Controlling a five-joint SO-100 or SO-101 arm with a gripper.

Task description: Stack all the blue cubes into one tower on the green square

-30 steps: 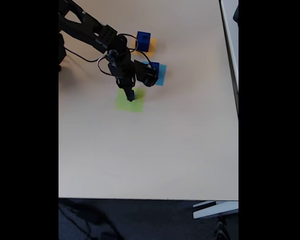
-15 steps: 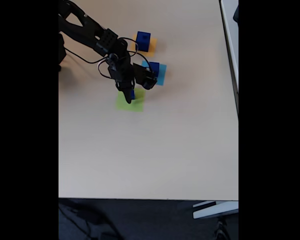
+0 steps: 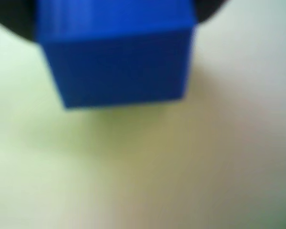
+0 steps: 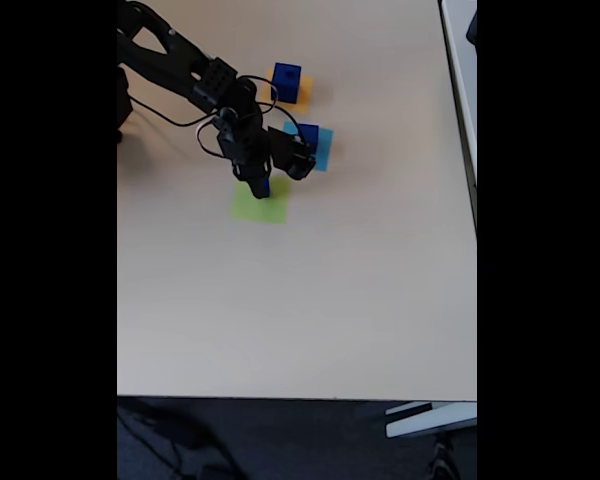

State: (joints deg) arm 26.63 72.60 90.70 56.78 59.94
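Right under my wrist camera a solid dark-blue cube [image 3: 117, 52] fills the top of the blurred wrist view, over pale lime-green. In the fixed view my gripper [image 4: 259, 187] hangs at the upper edge of the flat lime-green paper square [image 4: 261, 206], jaws clamped on that cube [image 4: 263, 186]. Beyond, a second blue cube [image 4: 308, 137] sits on a light-blue flat square [image 4: 322, 150], a third [image 4: 286, 77] on an orange one [image 4: 302, 92].

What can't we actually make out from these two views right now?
- Wrist view: blurred; the blue cube is cut off by the top edge, fingers unclear.
- Fixed view: the gripper is too small to tell if its cube touches the green square.
- Fixed view: the arm covers part of the cube on the light-blue square.
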